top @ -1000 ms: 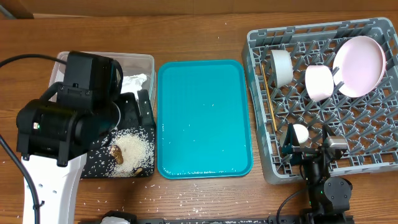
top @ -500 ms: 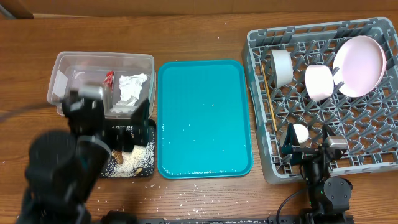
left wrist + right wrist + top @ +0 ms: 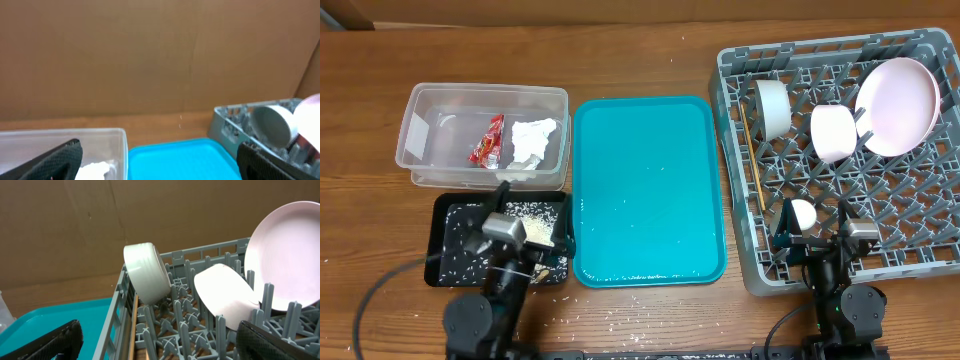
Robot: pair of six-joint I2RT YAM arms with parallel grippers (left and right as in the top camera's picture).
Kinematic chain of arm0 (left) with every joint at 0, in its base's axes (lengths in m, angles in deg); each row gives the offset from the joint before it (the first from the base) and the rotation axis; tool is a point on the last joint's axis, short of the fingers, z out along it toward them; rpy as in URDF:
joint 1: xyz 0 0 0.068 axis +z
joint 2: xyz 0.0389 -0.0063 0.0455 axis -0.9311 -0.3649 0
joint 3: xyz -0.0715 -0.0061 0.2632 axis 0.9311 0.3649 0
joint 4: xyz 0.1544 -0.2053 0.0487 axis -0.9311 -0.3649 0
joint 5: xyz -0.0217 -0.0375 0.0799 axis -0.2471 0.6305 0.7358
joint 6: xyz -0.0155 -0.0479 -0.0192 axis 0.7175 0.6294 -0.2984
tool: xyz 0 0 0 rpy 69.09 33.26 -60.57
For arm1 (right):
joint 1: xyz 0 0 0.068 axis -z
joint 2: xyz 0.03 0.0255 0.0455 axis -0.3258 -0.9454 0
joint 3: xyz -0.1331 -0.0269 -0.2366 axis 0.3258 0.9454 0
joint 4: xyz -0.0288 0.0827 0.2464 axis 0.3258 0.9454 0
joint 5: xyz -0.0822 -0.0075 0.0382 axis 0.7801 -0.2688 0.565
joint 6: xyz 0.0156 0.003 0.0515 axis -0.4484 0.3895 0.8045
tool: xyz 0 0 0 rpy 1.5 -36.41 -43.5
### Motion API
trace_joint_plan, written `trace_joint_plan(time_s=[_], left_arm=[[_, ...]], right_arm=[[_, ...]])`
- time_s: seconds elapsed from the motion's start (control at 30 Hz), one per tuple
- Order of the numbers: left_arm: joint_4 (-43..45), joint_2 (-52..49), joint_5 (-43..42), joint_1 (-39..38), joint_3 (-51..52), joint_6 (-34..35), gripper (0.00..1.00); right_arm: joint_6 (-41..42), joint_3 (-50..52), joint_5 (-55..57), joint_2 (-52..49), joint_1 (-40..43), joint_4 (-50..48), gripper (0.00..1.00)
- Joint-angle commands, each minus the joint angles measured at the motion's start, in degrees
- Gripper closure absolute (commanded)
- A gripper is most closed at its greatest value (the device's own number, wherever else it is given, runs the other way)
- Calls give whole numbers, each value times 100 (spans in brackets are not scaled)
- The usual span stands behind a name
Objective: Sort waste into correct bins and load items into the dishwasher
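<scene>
At the far left, the clear tub holds the red-and-silver wrapper and the crumpled tissue, side by side. The left wrist view cuts the tub off at its bottom edge and shows only a scrap of tissue.

Just in front of the tub sits the black tray, with rice crumbs heaped toward its right end. The folded left arm covers the tray's near middle. A small brownish bit at its near right corner is too small to identify. The left gripper has its fingers spread wide, holding nothing.

The teal tray lies in the middle, flecked with a few grains.

In the grey dish rack, the chopsticks show only as a thin wooden strip along the left side, and I cannot tell whether it is one or two. Next come the cream-white bowl, the pink bowl and the plate, all on edge among the pegs. The right gripper rests at the rack's near edge, jaws wide apart and empty.

A second ago the left arm loomed over the tub and black tray, hiding most of both. Now it is folded low at the near edge and the tub shows whole. The rack and right arm are unchanged.
</scene>
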Motion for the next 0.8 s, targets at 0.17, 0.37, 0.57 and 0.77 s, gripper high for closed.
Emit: trace_joint_plan(time_s=[0.17,0.37,0.57,0.77], left_arm=[[387,1084,2,76,1283,-2,0],[-153,1228,72,151,1486,-9,0],[-691,1226,129,149,1486,-4,0],[-697,1217,151,149,1486,-7,0]], right_arm=[[2,61,-9,52,15,-35,0],[2,61,-9,52,15,-35,0],[2,61,-9,52,15,-35,0],[2,61,-9,52,15,-35,0]])
